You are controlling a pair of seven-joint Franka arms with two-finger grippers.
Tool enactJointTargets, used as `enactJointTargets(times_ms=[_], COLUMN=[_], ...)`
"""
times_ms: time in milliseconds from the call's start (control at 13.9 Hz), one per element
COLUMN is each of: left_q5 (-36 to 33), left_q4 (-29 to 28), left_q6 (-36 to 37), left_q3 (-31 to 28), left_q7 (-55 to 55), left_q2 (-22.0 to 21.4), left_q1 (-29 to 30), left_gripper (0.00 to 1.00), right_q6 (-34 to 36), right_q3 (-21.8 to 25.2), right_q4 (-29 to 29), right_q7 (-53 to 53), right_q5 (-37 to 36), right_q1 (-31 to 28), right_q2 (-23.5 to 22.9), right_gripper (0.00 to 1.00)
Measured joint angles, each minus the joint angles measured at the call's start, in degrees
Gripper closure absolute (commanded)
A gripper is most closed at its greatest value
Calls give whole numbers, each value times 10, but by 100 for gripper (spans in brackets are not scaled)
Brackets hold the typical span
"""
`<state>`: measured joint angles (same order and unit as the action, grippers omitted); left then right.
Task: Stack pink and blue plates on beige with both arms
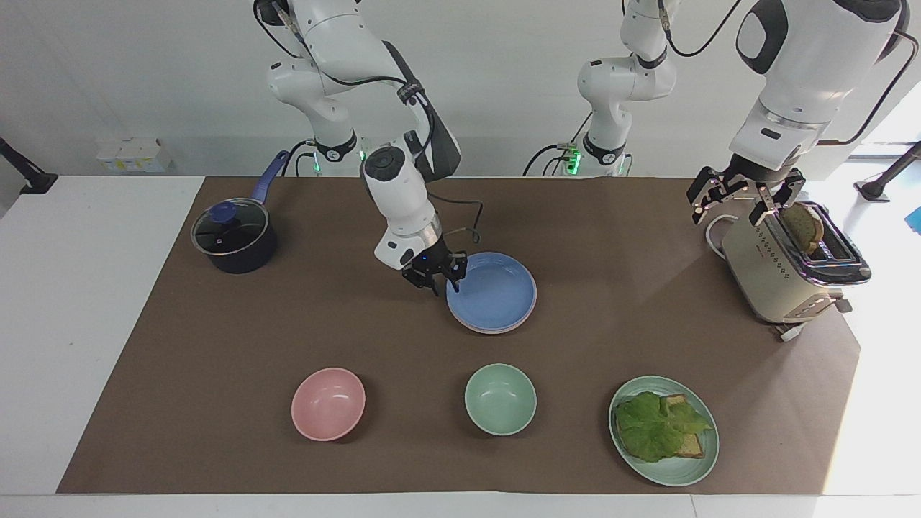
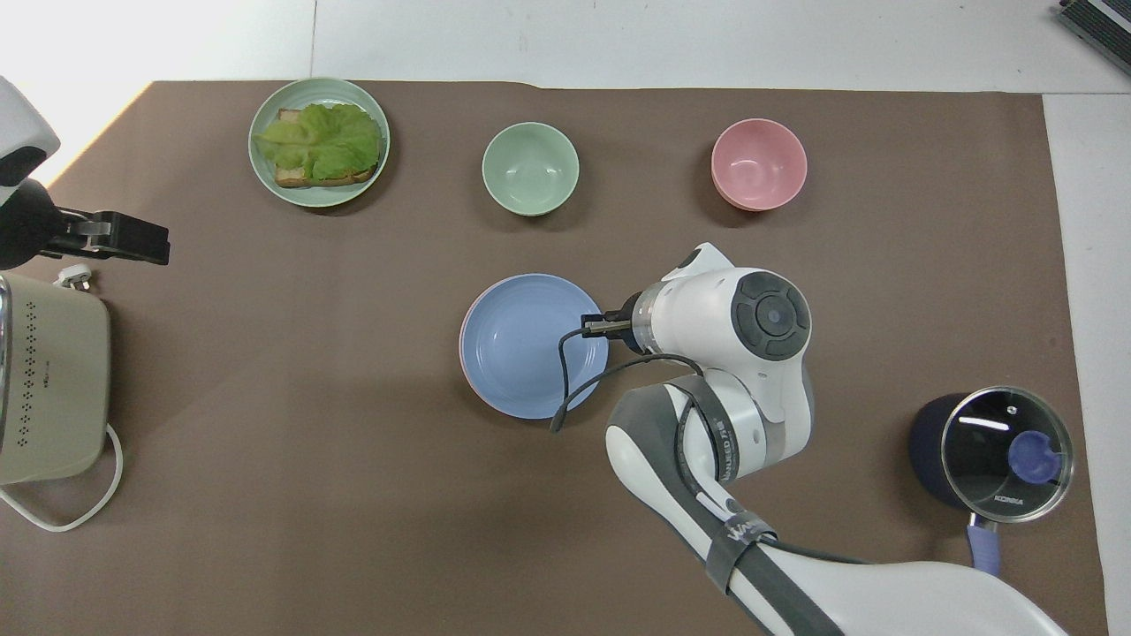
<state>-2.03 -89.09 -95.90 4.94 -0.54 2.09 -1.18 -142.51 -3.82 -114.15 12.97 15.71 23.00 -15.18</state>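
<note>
Brown mat (image 1: 216,324) over a white surface (image 1: 72,288), pale wall at the back.

Mid-mat: blue plate (image 1: 496,291) lying flat on top of a stack. Pink plate (image 1: 489,329) directly beneath it, showing only as a thin rim around the blue. Lowest layer hard to make out from either view, perhaps beige under the pink.

Right gripper (image 1: 434,275) low at the blue plate's rim, on the side toward the right arm's end of the surface. Fingers parted, pinching nothing; plate resting on the stack by its own weight. Right arm bent steeply down over the mat, black cable looping from the wrist across the plate's edge in the overhead view.

Left gripper (image 1: 745,196) up in the air over the toaster (image 1: 773,277), at the left arm's end of the surface. Fingers spread wide, holding nothing. Waiting there. Bread slice (image 1: 804,226) standing in the toaster's slot.

Farther from the robots than the stack, in a row: pink bowl (image 1: 328,403), green bowl (image 1: 500,399), then green plate (image 1: 673,471) carrying toast and lettuce (image 1: 658,424), this last toward the left arm's end.

Lidded pot (image 1: 234,241) with blue handle toward the right arm's end, nearer to the robots than the stack and well apart from it.
</note>
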Motion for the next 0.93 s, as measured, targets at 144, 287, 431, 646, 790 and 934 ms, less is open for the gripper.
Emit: enactJointTargets(times_ms=[144,287,431,646,790,934], left_q5=[0,0,0,0,0,0], left_q4=[0,0,0,0,0,0], left_q6=[0,0,0,0,0,0], left_q3=[0,0,0,0,0,0], left_q7=[0,0,0,0,0,0], left_q2=[0,0,0,0,0,0], left_q1=[0,0,0,0,0,0], left_gripper=[0,0,0,0,0,0], right_q6=[10,42,97,177,234,285], right_q3=[1,3,4,7,8,8], right_q4=[11,18,22,34,68,117], right_q7=[0,-5,-40,-84,-99,-99], right_q5=[0,-2,-4,-19,-68,-119], right_q1=[-25,-64,-116,-200,-241,-264], right_q2=[13,43,85,142,157,157], right_gripper=[0,0,0,0,0,0])
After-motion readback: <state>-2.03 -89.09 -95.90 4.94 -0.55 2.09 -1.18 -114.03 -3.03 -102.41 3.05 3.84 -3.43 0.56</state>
